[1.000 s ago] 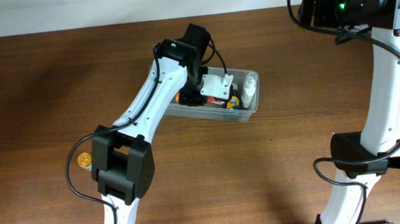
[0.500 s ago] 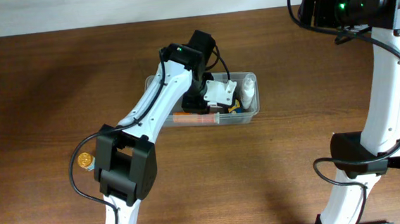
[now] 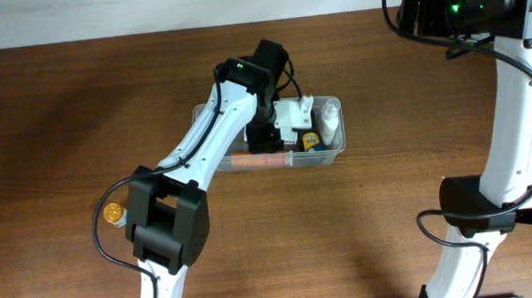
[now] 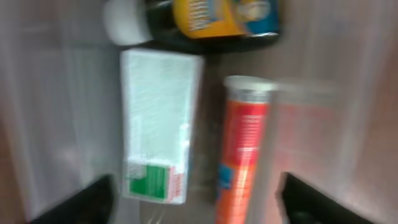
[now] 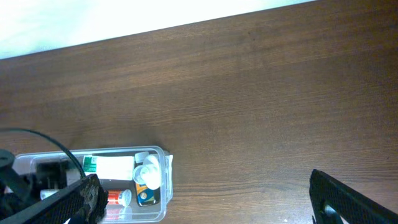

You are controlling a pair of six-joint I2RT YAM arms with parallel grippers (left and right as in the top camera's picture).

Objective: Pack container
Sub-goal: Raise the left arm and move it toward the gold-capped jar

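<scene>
The clear container (image 3: 339,151) sits mid-table, and the right wrist view shows it low on the left (image 5: 164,186). My left gripper (image 3: 290,119) hovers inside it, open, black fingertips (image 4: 81,202) wide apart and holding nothing. Directly below it lie a white-and-green box (image 4: 160,124) and an orange tube (image 4: 242,155). A dark bottle with a yellow label (image 4: 217,18) lies across the far end. A white bottle (image 3: 328,116) rests at the container's right end. My right gripper (image 5: 211,205) is open, held high at the far right, away from the container.
A small gold round object (image 3: 112,213) lies on the brown wooden table beside the left arm's base. The right arm's base (image 3: 477,209) stands at the right edge. A white wall strip borders the table's far side.
My left gripper has opened and let go of the white-and-green box inside the container. The container, tilted a second ago, now lies square. The right arm has not moved.
</scene>
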